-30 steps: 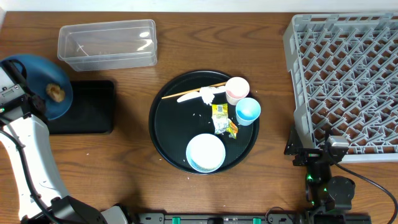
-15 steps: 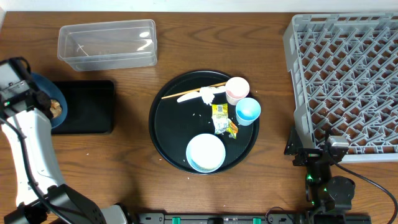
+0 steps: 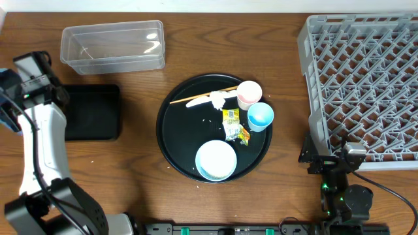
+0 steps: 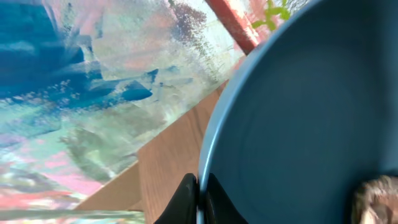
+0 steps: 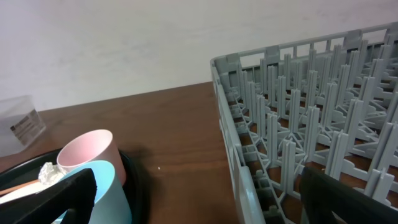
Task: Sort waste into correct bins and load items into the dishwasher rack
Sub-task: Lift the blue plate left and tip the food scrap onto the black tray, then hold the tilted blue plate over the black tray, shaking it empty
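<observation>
Pinching the blue plate [image 4: 298,112] (brown lump [image 4: 377,200] inside), left tool [image 4: 200,198] hangs beside black tray [image 3: 91,112]; right tool [image 5: 205,208] gapes.

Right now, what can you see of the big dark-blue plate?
The dark-blue bowl-like plate looks smooth and glossy, with a paler rim and a shallow curved inside. The left gripper pinches its rim, at the left edge of the wooden table. A small brown food lump sits inside. From overhead, the arm hides most of it.
</observation>
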